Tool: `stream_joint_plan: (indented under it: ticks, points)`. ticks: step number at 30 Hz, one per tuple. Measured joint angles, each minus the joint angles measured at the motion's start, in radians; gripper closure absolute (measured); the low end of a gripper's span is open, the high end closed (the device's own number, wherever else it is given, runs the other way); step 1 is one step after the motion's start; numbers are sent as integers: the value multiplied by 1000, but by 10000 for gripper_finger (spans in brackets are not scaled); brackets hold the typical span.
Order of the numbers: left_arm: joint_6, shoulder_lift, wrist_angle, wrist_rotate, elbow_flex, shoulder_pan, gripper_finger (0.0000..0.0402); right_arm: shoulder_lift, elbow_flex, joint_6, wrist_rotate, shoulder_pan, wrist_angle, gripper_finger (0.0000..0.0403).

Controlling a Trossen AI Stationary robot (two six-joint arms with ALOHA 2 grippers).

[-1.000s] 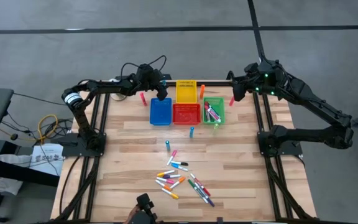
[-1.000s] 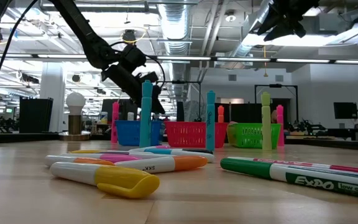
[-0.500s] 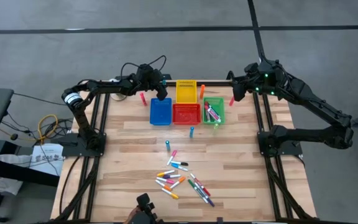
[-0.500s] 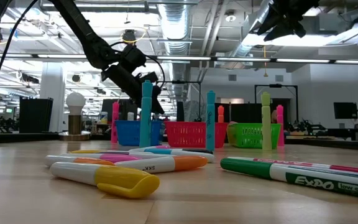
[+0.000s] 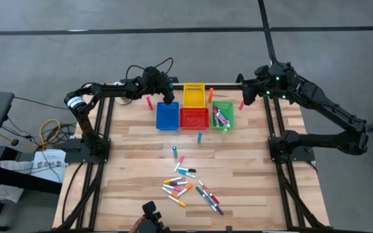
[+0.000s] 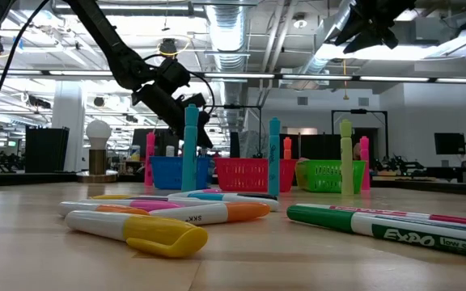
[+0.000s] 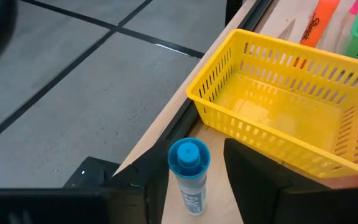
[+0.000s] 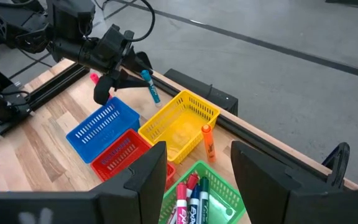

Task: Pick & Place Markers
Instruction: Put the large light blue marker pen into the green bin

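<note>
above wooden surface (image 5: 135, 152), left gripper (image 8: 124, 65) closing on blue marker (image 7: 188, 176) behind blue bin (image 5: 167, 116); next, grip it; right gripper (image 8: 194, 163) idle, released.

Open-plan lab, exposed ceiling ducts (image 6: 233, 32), wall monitor (image 6: 448, 143)

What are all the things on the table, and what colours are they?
Blue bin: one, far side of the table, leftmost of the row.
Red bin: one, beside the blue bin.
Yellow bin: one, behind the red bin, empty.
Green bin: one, right of the red bin, several markers inside.
Loose markers: many, mixed colours, lying at the near side.
Standing markers: several, blue, orange and pink, upright around the bins.
Blue marker: one, standing near the yellow bin.
Left gripper: closing on the blue marker.
Right gripper: open, raised past the green bin.
</note>
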Motion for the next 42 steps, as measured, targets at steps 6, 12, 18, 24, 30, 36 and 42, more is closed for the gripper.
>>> stream_joint_plan:
  ticks: [6,12,18,24,30,36,42]
  points:
    - [0,0,0,0,0,0,275,0,0,0,0,0,0,232]
    - [0,0,4,0,0,0,297,0,0,0,0,0,0,232]
    - [0,0,8,0,0,0,312,0,0,0,0,0,0,232]
    - [0,0,15,0,0,6,316,0,0,0,0,0,0,233]
    - [0,0,23,0,0,15,316,0,0,0,0,0,0,233]
    - [0,-43,34,0,-2,14,316,0,0,0,0,0,0,233]
    - [-1,-126,47,-45,-2,14,316,0,0,0,0,0,6,233]
